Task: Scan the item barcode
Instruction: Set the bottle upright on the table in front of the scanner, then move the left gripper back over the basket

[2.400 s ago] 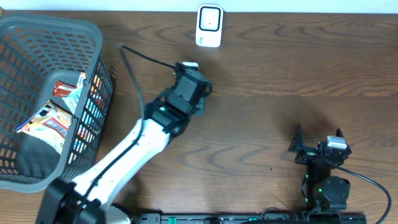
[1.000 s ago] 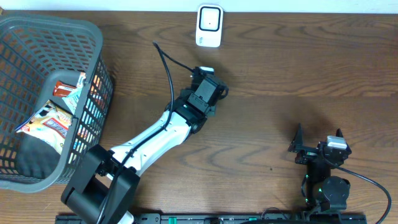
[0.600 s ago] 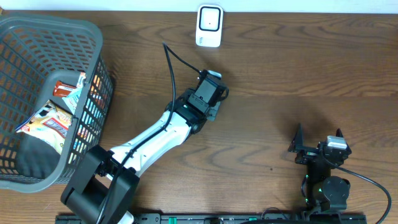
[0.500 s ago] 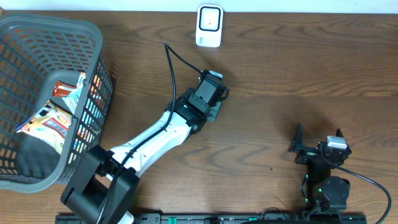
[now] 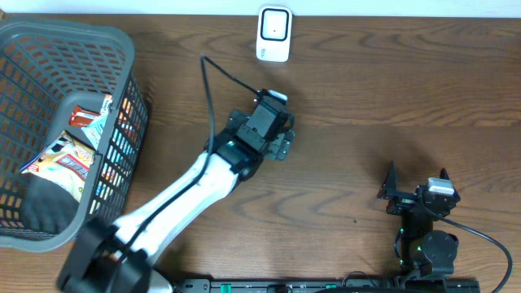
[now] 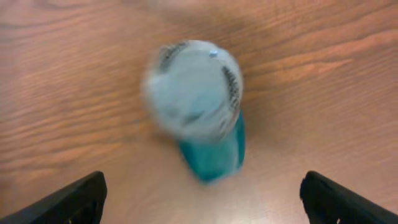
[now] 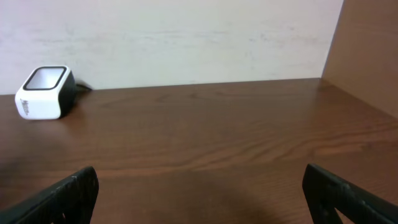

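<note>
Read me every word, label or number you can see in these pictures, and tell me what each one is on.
Nothing here can be read.
Teal container: dark print on its white top, too blurred to read.
Snack packets in the basket: printing too small to read.
White scanner: no lettering can be made out.

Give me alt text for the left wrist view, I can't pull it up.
A blurred teal item with a pale rounded top sits on the wooden table. The open left gripper shows its dark fingertips at the bottom corners, clear of it.
</note>
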### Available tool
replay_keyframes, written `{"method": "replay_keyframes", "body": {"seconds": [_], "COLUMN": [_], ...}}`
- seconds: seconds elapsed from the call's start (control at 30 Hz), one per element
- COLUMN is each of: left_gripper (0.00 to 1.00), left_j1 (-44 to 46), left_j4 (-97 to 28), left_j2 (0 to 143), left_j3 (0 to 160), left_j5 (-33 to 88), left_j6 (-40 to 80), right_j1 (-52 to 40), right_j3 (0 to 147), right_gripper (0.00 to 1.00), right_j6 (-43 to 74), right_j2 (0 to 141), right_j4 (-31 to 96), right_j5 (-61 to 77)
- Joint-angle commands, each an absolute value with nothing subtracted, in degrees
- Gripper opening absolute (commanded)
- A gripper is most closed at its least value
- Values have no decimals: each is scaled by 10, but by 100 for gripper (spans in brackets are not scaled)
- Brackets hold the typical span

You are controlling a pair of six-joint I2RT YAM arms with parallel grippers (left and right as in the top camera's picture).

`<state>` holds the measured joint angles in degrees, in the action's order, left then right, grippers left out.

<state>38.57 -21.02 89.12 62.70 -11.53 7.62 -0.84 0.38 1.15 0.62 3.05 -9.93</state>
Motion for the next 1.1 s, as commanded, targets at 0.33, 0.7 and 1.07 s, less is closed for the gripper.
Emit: {"method": "replay_keyframes", "body": {"seconds": [0.33, 0.7, 1.07], "left_gripper": [98, 98, 98], "left_j1": [366, 338, 264], "left_j4": [-334, -370, -440], "left_j2": [619, 490, 471], "left_j3": [630, 630, 630], "left_j5": [-181, -195, -243], "left_j6": [167, 188, 201], "right_j1": [-4, -4, -4], "right_j3": [3, 3, 3], "right_gripper": [99, 99, 99], "right_j6": [6, 6, 6], "right_j2": [3, 3, 3], "right_j4": [32, 32, 32], "right_j5": [-99, -99, -99]}}
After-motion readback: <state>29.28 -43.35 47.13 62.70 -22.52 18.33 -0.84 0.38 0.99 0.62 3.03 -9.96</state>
